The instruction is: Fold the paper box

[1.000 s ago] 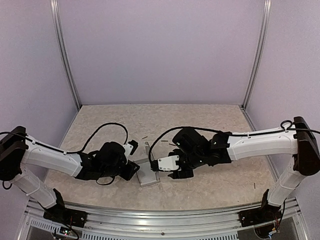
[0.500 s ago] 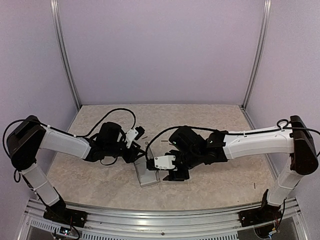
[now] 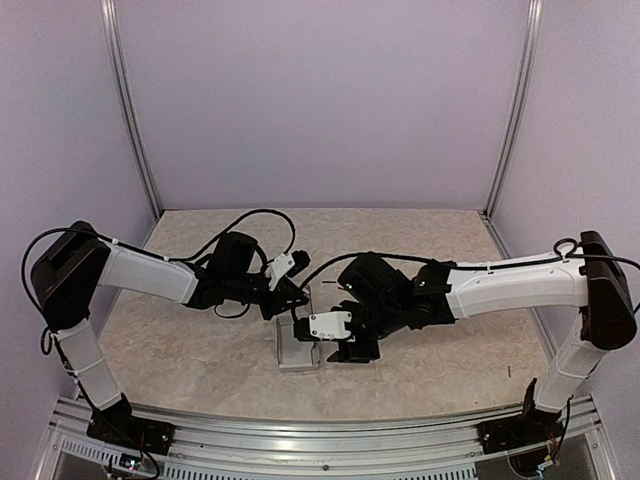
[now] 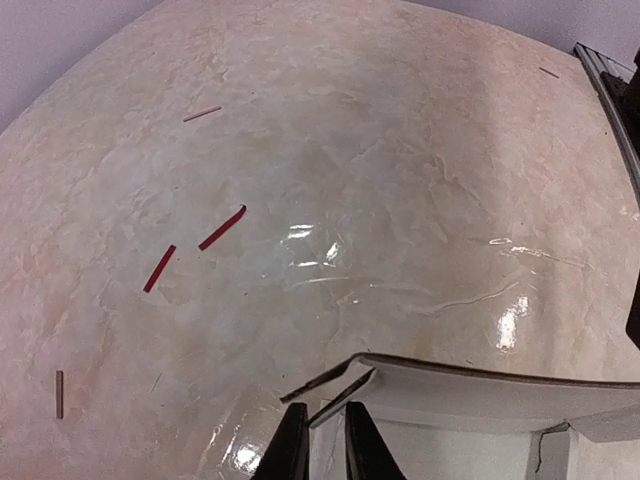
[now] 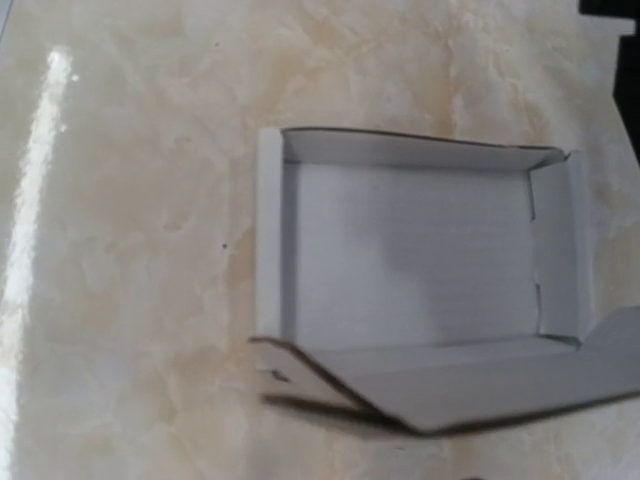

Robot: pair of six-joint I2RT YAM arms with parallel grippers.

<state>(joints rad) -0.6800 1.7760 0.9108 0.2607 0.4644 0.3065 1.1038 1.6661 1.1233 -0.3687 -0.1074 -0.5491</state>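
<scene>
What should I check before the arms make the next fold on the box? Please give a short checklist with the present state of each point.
1. Left claw holds the box: ok, a card edge sits between its fingers.
2. Right claw open or shut: cannot tell, its tips do not show in its wrist view.
3. Box interior free of things: ok.
4. Long flap folded in: not ok, it splays outward.
5. Red scraps apart from the box: ok.
</scene>
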